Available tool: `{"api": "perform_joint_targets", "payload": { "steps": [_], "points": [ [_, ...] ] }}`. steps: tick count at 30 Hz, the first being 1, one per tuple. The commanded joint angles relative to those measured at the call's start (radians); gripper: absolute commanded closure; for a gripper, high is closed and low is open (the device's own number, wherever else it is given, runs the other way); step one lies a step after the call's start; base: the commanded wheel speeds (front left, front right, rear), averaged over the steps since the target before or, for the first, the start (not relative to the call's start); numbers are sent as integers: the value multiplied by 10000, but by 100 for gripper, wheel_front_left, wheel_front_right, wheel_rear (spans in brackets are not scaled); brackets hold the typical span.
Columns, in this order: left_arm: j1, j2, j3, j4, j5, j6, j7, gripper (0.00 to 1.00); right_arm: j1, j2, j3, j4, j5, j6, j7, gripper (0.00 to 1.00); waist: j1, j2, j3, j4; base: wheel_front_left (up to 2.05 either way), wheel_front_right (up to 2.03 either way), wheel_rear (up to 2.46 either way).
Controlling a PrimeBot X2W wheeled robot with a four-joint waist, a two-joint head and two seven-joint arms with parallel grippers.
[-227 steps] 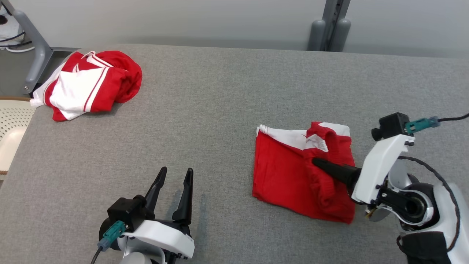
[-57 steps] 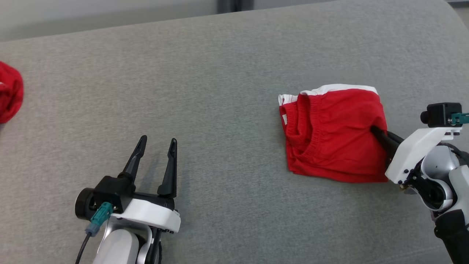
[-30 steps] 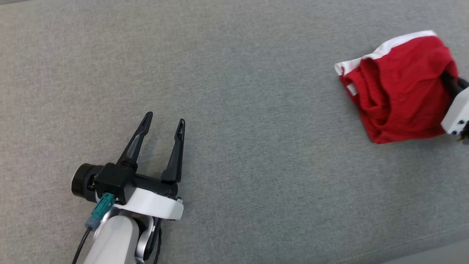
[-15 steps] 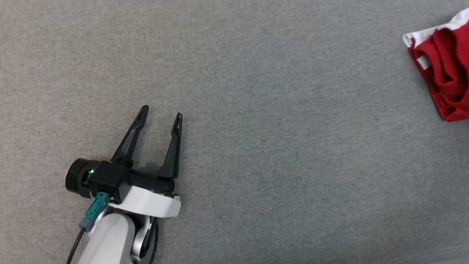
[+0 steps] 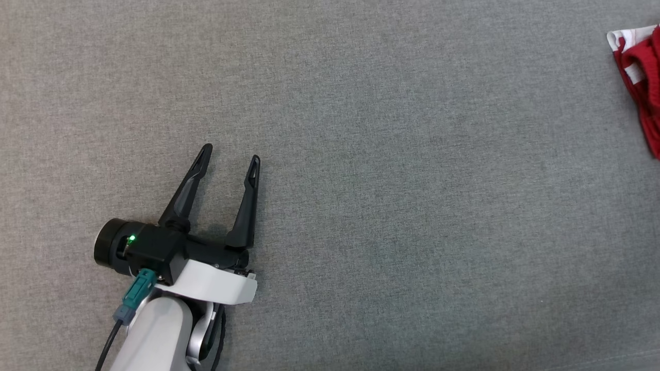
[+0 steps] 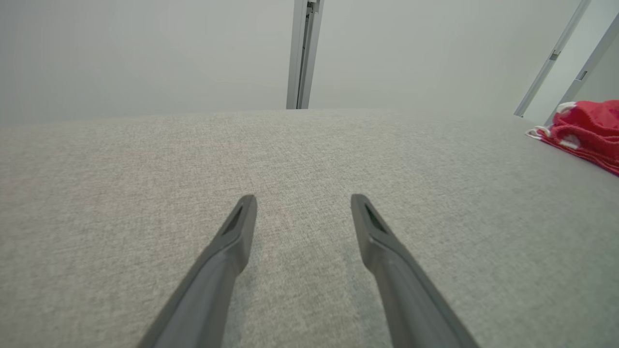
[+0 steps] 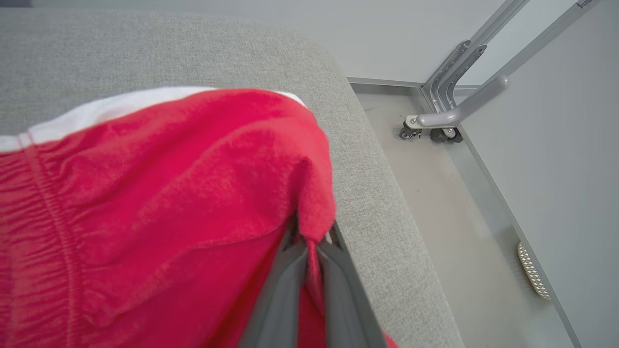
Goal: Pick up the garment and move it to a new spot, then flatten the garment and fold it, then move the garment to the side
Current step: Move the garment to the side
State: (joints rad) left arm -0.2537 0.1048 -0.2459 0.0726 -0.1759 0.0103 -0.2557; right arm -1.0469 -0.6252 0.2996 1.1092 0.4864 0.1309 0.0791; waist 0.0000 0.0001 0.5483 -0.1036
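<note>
The garment (image 7: pixel 159 193) is red with a white band. My right gripper (image 7: pixel 309 239) is shut on a pinched fold of its red cloth, near the rounded corner of the grey table (image 7: pixel 367 203). In the head view just a sliver of the garment (image 5: pixel 644 82) shows at the right edge. In the left wrist view the garment (image 6: pixel 582 130) lies far off to the right. My left gripper (image 5: pixel 229 154) rests low over bare table at the lower left, open, with nothing between its fingers; in its own wrist view the left gripper (image 6: pixel 303 203) points across bare cloth.
The table's rounded right edge (image 7: pixel 411 241) drops to a grey floor (image 7: pixel 464 203). A metal frame on castors (image 7: pixel 435 130) stands on that floor beside a wall. A vertical metal post (image 6: pixel 303 53) rises behind the table's far edge.
My right gripper has moved the garment to the right, so it has slid to the picture's right edge and my right gripper has left that view. My left gripper is still open, but has moved across and lower.
</note>
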Motion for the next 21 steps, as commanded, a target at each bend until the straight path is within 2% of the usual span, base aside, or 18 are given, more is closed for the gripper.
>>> {"api": "perform_joint_targets", "payload": {
  "steps": [1, 2, 3, 4, 5, 14, 21],
  "points": [
    [-120, 78, 19, 106, -12, 80, 18, 0, -125, -63, -13, 25, -40, -1, -141, 100, 0, -1, 4, 2, 0, 0, 0],
    [-144, 93, 9, 129, -27, 93, 13, 0, -172, -67, 7, 140, -149, -1, -456, 61, 0, -1, 10, 1, 0, 0, 0],
    [-144, 93, 9, 129, -27, 93, 13, 0, -172, -67, 7, 140, -149, -1, -456, 61, 0, -1, 10, 1, 0, 0, 0],
    [-156, 102, 5, 147, -34, 95, 11, 0, -196, -46, 24, 199, -200, -2, -631, 46, 0, -1, 9, -3, 0, 0, 0],
    [-167, 106, -6, 163, -35, 104, 10, 0, -226, -10, 31, 256, -234, -1, -757, 0, 0, -1, 9, -7, 0, 0, 0],
    [-198, 87, -78, 349, -117, 93, -12, 0, -403, 313, 130, 751, -319, -1, -1401, 0, 0, -1, -267, -22, 0, 0, 0],
    [-241, 37, -26, 583, -279, 117, -59, 0, -78, 537, 461, 367, 10, -1, -1759, 0, 0, -1, -863, 51, 0, 0, 0]
  ]
}}
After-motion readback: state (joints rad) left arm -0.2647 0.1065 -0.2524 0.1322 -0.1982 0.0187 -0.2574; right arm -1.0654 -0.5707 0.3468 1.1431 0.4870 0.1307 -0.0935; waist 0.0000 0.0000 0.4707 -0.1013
